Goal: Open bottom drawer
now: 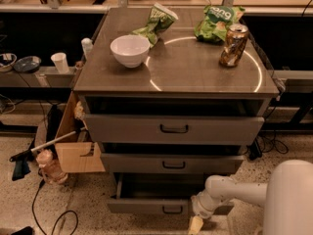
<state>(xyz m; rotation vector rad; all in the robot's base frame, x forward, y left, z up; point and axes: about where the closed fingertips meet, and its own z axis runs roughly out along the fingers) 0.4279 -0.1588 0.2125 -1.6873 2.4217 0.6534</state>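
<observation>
**Bottom drawer stands open at the foot of the table**

The bottom drawer is the lowest of 3 grey metal drawers in the front of the table. Its front is the shortest and narrowest of the 3, with a small black handle near the middle. The front juts forward from the table, and behind it a strip of dark grey interior shows from above.

The claw hangs low at the table's front, just below and right of that handle, at the drawer's front edge. Only a pale cream tip shows, and I cannot tell whether the claw is open or closed. The white arm reaches to it from the table's lower right.

Above in the table's front sit the mid-sized drawer and the tallest drawer, each with a black handle.

On the table's top are a white bowl, a dented can and 2 green snack bags. A cardboard box rests against the table's left side.
</observation>
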